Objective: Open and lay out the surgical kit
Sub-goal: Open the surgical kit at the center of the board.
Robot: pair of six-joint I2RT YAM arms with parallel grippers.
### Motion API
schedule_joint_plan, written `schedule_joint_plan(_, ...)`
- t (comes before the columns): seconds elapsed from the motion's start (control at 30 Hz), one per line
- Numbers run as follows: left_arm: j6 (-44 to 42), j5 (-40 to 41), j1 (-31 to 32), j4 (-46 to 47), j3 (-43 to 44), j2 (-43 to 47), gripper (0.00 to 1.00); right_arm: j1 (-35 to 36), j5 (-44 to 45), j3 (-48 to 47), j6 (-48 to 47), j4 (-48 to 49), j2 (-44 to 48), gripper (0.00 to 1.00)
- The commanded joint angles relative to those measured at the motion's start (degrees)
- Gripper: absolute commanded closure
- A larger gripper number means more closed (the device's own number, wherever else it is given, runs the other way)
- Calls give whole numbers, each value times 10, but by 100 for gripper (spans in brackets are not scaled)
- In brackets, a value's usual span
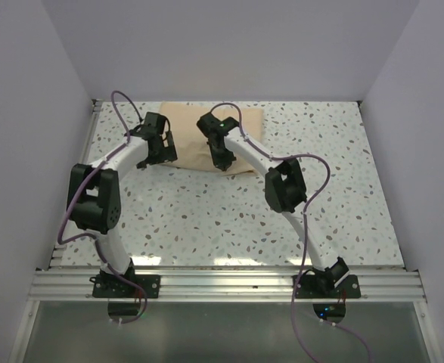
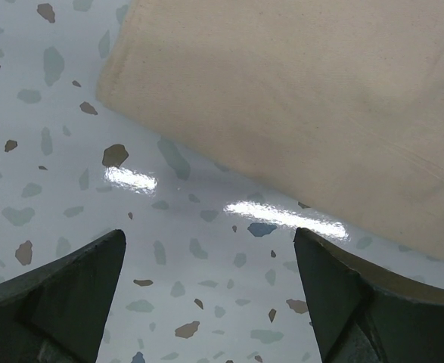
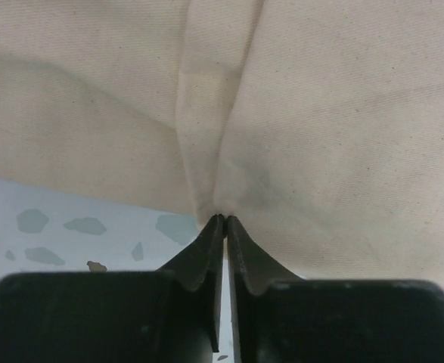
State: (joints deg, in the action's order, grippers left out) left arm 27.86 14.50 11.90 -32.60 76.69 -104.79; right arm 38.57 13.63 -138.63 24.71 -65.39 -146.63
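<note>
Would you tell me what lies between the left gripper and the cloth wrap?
Only bare speckled tabletop separates left gripper from cloth wrap, per the left wrist view.

cloth wrap (image 1: 185, 128) | beige, folded shut, lying flat | far middle of table (image 1: 206, 219) | near edge puckered, seemingly pinched

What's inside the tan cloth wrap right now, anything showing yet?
Nothing shows. The cloth wrap is folded shut on the table; the right claw pinches a fold at its near edge. Whatever it holds is covered.
</note>
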Motion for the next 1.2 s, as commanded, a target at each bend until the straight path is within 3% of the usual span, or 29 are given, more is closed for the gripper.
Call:
schedule_joint_plan(0.0,-8,-13,-5,19,10,-9,4,-8,13,-23,-7,-17,12,97)
schedule_joint_plan(0.33,-8,-9,-6,5,39,-15,4,-66,34,-19,19,2,128,100)
schedule_joint_plan(0.5,-12,-2,-6,-11,65,-27,5,-135,72,98,19,52,236,100)
schedule_joint_plan(0.87,-16,1,-4,-26,85,-27,7,-227,216,309,77,34,282,100)
schedule_joint_plan(1.13,-19,2,-3,-25,70,-30,8,-300,293,342,152,-40,278,100)
schedule_joint_plan(1.17,-19,1,-4,-24,71,-32,8,-314,291,342,152,-47,272,88)
